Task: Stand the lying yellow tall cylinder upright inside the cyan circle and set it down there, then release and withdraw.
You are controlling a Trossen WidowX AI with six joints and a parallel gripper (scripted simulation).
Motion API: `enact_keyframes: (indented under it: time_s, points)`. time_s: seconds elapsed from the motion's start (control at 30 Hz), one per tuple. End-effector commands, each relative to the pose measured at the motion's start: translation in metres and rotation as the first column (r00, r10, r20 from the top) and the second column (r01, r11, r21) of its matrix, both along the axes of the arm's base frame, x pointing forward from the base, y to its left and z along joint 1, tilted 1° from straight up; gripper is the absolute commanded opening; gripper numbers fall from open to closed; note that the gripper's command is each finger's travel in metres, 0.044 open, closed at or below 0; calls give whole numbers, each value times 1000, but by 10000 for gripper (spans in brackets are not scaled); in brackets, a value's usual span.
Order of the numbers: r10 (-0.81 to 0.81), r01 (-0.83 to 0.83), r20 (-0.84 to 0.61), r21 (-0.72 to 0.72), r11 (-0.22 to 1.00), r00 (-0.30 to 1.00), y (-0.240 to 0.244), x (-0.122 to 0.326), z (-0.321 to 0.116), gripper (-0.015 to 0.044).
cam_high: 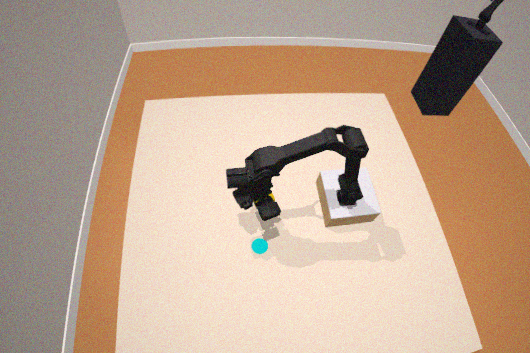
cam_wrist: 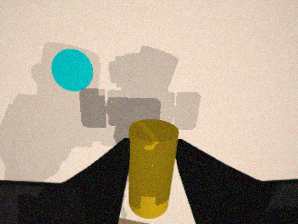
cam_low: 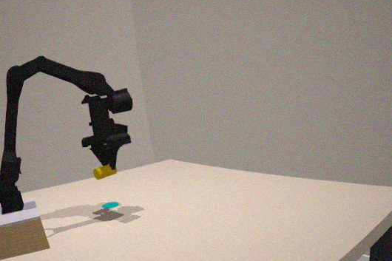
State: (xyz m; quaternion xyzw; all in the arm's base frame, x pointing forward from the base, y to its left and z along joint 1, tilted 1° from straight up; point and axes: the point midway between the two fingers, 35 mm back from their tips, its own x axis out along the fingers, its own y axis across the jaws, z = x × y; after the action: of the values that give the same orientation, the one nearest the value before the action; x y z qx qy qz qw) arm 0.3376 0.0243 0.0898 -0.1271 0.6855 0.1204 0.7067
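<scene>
Aloft, the yellow cylinder point(cam_high: 272, 197) point(cam_low: 105, 171) point(cam_wrist: 152, 170) lies near level above the tabletop point(cam_high: 200, 280) point(cam_low: 222, 218) point(cam_wrist: 240, 60) | parallel-jaw gripper point(cam_high: 260, 203) point(cam_low: 111, 168) point(cam_wrist: 152, 144) clamps its sides, likely for uprighting | cyan circle point(cam_high: 259, 246) point(cam_low: 110, 205) point(cam_wrist: 72, 70) awaits, unoccupied

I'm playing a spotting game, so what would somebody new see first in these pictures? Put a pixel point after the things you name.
Probably the big black arm point(cam_high: 310, 147) point(cam_low: 12, 114), bending over the pale table top point(cam_high: 200, 280) point(cam_low: 240, 218). Next, the yellow cylinder point(cam_low: 105, 171) point(cam_wrist: 152, 170), held tilted in the air by the arm's pincer point(cam_low: 112, 168) point(cam_wrist: 152, 144). Then the bright cyan circle point(cam_high: 259, 246) point(cam_low: 110, 205) point(cam_wrist: 72, 70), flat on the table.
</scene>
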Motion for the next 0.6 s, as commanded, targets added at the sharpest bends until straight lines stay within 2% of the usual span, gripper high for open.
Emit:
enact_keyframes:
  time_s: [0.0, 0.57]
  points:
    - [61, -61, -3, 3, 998, 998, 8, 1, 0, 105]
    - [348, -348, -6, -2, 937, 937, 46, 3, 2, 105]
